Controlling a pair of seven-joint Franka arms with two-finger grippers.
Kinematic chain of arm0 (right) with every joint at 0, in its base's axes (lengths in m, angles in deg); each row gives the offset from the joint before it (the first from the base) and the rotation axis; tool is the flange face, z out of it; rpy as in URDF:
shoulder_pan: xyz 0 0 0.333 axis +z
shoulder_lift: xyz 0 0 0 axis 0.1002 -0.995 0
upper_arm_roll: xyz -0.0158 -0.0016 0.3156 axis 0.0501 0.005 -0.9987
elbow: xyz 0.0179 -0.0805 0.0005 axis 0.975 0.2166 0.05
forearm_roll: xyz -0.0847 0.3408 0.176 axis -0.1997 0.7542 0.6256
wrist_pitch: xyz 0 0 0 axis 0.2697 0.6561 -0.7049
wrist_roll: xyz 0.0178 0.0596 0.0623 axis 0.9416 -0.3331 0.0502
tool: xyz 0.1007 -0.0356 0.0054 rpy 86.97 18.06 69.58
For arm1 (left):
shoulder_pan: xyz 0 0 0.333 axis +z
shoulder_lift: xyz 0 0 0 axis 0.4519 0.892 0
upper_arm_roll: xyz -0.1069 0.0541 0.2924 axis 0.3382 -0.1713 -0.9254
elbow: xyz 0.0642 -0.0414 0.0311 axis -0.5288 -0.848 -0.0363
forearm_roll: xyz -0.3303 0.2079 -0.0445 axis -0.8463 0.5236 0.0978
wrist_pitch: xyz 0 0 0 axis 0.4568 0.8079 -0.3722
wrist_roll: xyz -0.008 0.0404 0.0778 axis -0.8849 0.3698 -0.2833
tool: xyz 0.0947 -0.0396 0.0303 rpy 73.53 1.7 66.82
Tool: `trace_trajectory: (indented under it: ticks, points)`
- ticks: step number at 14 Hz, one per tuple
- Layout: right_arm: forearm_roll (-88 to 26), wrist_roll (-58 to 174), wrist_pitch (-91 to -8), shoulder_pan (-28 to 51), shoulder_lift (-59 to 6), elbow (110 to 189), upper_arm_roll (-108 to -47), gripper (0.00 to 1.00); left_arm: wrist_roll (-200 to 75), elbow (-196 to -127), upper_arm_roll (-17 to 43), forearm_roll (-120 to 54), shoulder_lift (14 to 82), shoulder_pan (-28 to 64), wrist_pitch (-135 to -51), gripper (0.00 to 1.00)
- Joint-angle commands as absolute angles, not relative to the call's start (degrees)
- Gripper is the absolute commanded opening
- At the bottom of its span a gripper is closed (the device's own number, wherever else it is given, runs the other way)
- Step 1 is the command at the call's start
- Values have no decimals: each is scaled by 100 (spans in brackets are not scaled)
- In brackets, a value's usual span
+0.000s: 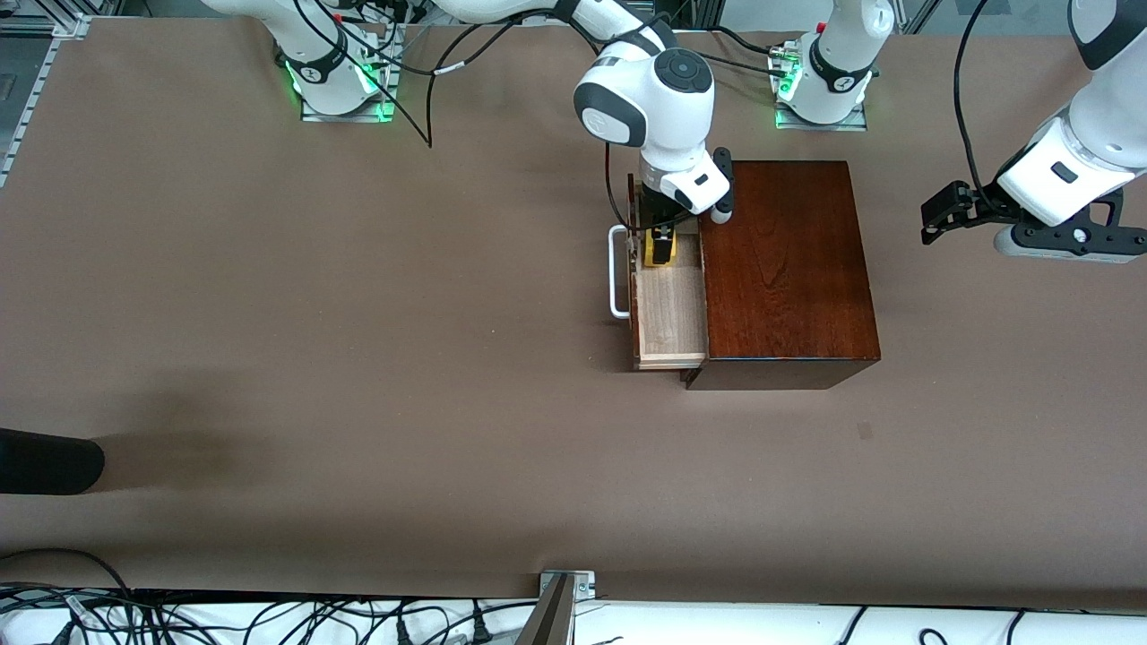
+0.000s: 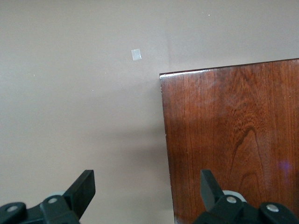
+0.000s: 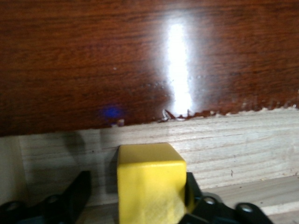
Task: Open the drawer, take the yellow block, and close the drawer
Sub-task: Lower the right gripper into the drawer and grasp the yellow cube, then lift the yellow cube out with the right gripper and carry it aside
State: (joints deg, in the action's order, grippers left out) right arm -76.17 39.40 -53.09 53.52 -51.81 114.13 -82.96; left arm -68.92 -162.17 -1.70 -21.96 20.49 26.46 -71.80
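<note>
Drawer point(image 1: 670, 309) stands pulled out of the dark wooden box point(image 1: 784, 269), toward the right arm's end of the table; its white handle point(image 1: 616, 273) sits on the outer front, pale wood floor exposed.

My right gripper point(image 1: 661, 246) is down inside the drawer, at the end of it farther from the front camera. In my right wrist view the yellow block point(image 3: 149, 184) sits between my fingers point(image 3: 74, 193): one finger lies against one side of the block, a narrow gap shows on the other side. Not clamped, as far as I can see. Whether the block rests on the drawer floor, I cannot tell. The glossy box top fills the view above it.

My left gripper point(image 1: 941, 215) waits in the air past the box, toward the left arm's end of the table, fingers point(image 2: 81, 189) spread and holding nothing; box top point(image 2: 233, 140) visible below it.
</note>
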Motion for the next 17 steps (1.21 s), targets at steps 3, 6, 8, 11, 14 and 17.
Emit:
trace_trajectory:
  ticks: [3,6,8,11,14,17]
  points:
    - [-7691,3823,-5202,5331,-5237,11179,-8209,0,-6867,-16054,-180,-2396,2114,2660,-7048,100]
    - [-7656,3849,-4589,5340,-4992,10872,-8235,0,-6876,-16054,-189,-2405,2114,2660,-7048,100]
    - [-7603,3884,-4166,5322,-4597,10722,-8253,0,-6902,-16054,-189,-2405,2114,2660,-7031,100]
    - [-7270,4803,-3402,5008,-3798,10730,-8034,0,-6902,-16054,-189,-2397,2114,2660,-7022,100]
    - [-7243,5132,-2769,4166,-3270,10739,-7929,0,-6946,-16046,-145,-2388,2114,2652,-7013,100]
    - [-6779,5176,-2758,2901,-2655,11534,-7805,0,-7129,-15985,-83,-2397,2096,2564,-6821,100]
